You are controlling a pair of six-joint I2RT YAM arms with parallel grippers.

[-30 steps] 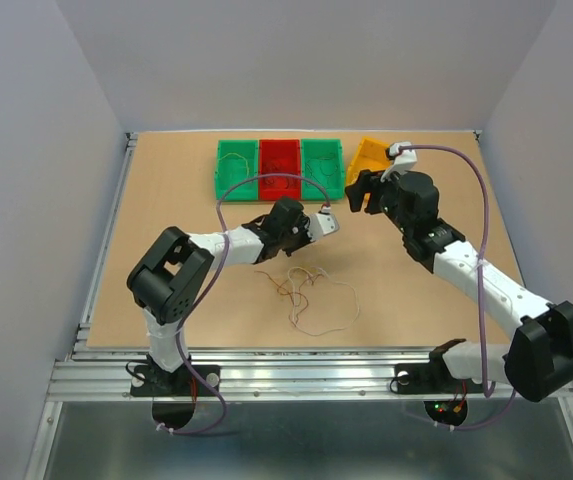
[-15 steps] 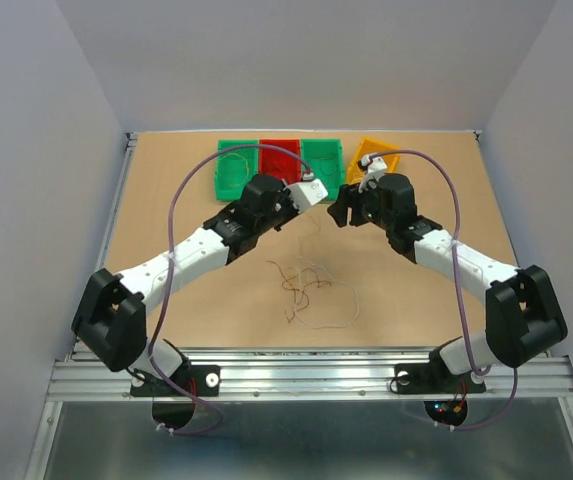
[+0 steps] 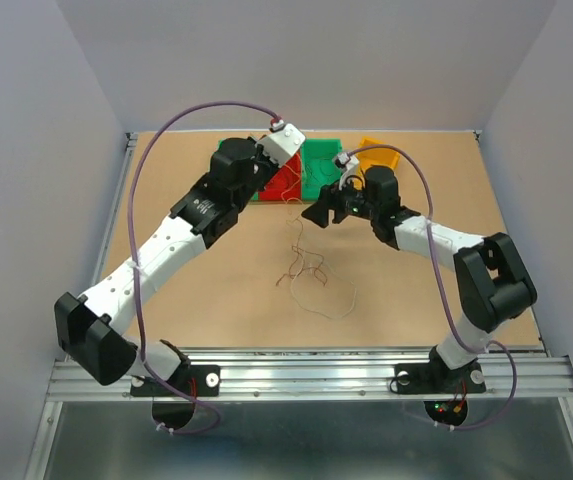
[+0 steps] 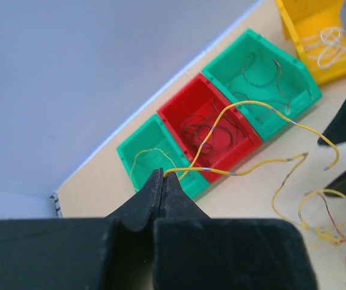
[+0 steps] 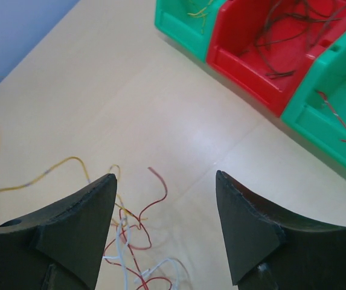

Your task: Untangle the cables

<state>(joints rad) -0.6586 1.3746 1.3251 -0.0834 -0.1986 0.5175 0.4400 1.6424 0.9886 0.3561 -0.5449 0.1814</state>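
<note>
Cables: the tangle (image 3: 309,272) of hair-thin brown, white, orange and yellow wires is lying loose on the table (image 3: 196,290). It is sitting just under and short of the right end effector's tips, toward its left finger.
Lifted strand: one yellow cable (image 4: 218,172) is arching out from the left end effector's tips to that end effector's right. From there it is drooping down into the tangle, where its far part seems to be looping among the others.
Long axis: the strand is running roughly straight away from the left tips toward the right end effector, so pulling further along that line should draw it out.
Left end effector (image 4: 162,175): you are holding it closed, pinching the yellow cable partway along at the very tips.
Right end effector (image 5: 165,176): it is standing wide open above the table, gripping nothing.
Nearer arm: the right one is hovering closer to the tangle and is free to pin it.
Materials: the wires are looking springy and light, curling in open loops, and are likely to slip or drag together.
Surroundings: beyond both end effectors, a red bin (image 5: 245,72), green bins (image 5: 323,130) and a yellow bin (image 4: 294,30) are sitting in a row. All are rigid glossy plastic and are holding sorted wires.
Table: it is showing a smooth, matte tan surface.
</note>
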